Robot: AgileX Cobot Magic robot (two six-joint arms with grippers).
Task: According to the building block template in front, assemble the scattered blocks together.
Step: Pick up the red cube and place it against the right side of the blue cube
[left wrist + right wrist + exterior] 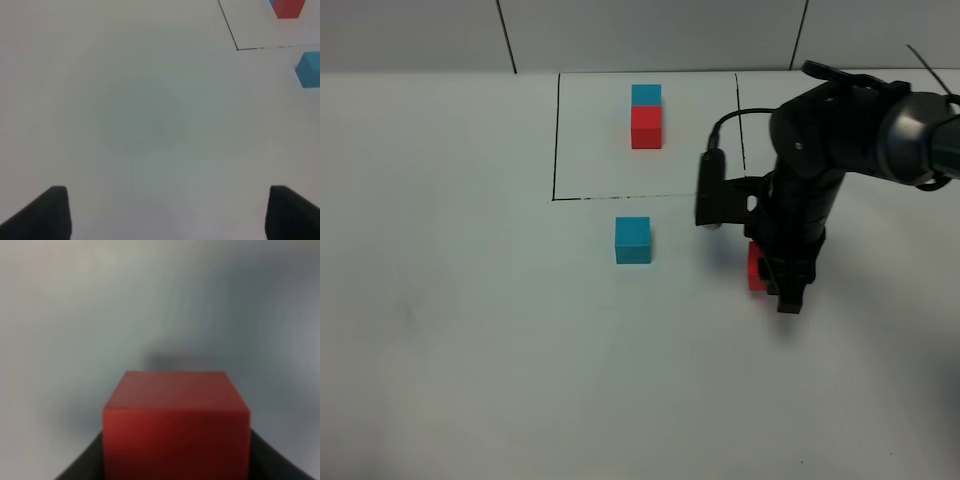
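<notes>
The template, a cyan cube (pixel 646 95) joined to a red cube (pixel 646 127), sits inside a thin black rectangle (pixel 556 140) at the back of the table. The loose cyan cube (pixel 633 240) stands just in front of that frame. It also shows in the left wrist view (pixel 309 69), as does the template's red cube (pixel 289 7). My right gripper (pixel 772 278) points down and is shut on the loose red cube (pixel 756 267), which shows in the lower middle of the right wrist view (pixel 176 425). My left gripper (pixel 167 212) is open and empty over bare table, left of the frame.
The white table (pixel 470 330) runs to a grey wall at the back. The black frame's corner line (pixel 237 49) lies ahead of my left gripper. My right arm's bulk (pixel 820 140) overhangs the frame's right side.
</notes>
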